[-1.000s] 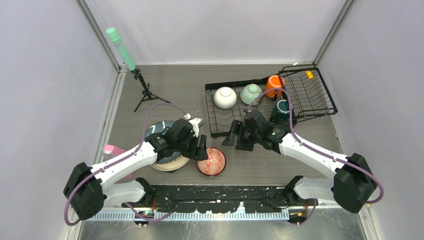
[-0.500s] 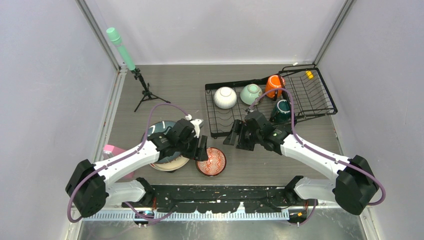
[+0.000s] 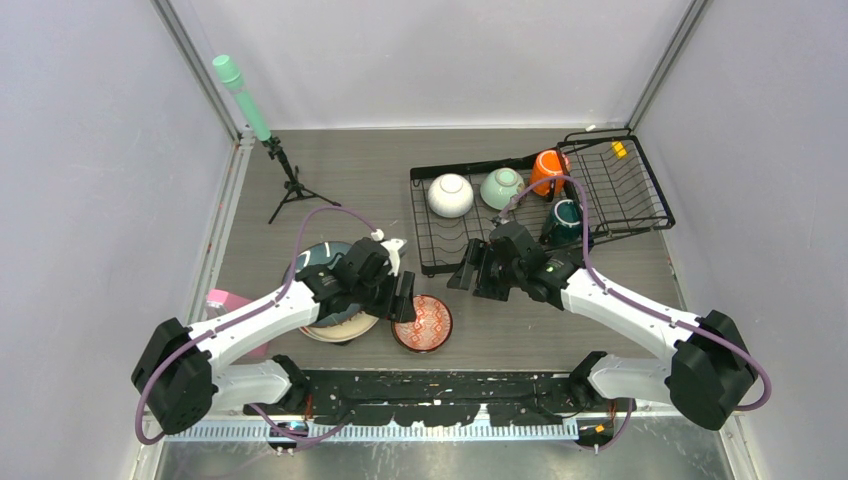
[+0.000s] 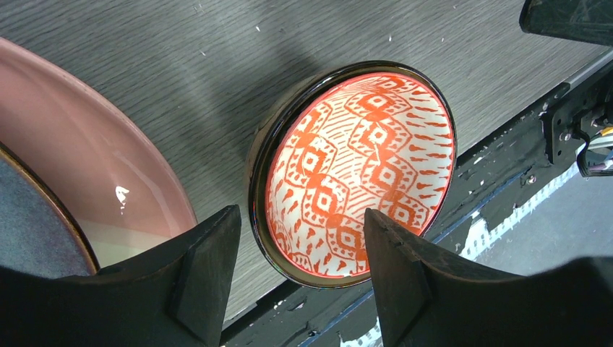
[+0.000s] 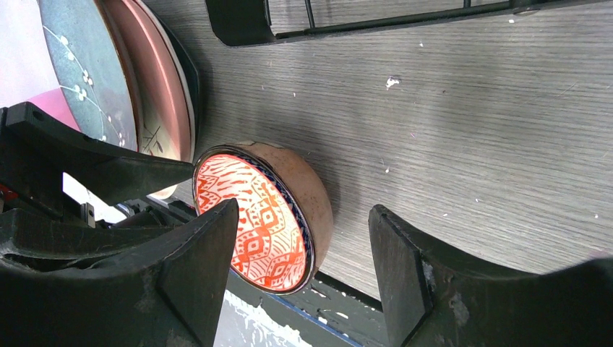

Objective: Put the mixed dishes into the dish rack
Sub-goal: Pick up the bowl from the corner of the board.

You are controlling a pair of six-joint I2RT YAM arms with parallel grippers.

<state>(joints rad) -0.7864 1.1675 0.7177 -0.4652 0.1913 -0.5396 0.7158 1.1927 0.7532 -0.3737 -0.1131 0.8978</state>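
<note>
A brown bowl (image 3: 422,323) with an orange-and-white patterned inside stands on the table near the front edge. My left gripper (image 3: 404,296) hovers open over its left rim; in the left wrist view the bowl (image 4: 361,170) lies just beyond that gripper (image 4: 300,225), untouched. My right gripper (image 3: 472,278) is open above and to the right, empty, its camera looking down at the bowl (image 5: 278,217). The dark teal speckled plate (image 3: 318,257) and pink plate (image 3: 345,326) lie stacked under my left arm. The dish rack (image 3: 600,215) holds a white bowl (image 3: 450,195), mint-green bowl (image 3: 500,187), orange mug (image 3: 549,170) and dark teal mug (image 3: 565,220).
A mint-green cylinder on a black tripod (image 3: 270,150) stands at the back left. A small pink cup (image 3: 225,300) sits by the left wall. The black base rail (image 3: 450,385) runs along the table's front edge, close to the bowl.
My left arm edged slightly right toward the bowl and its jaws widened a little. The right gripper shifted slightly; the dishes stayed put.
</note>
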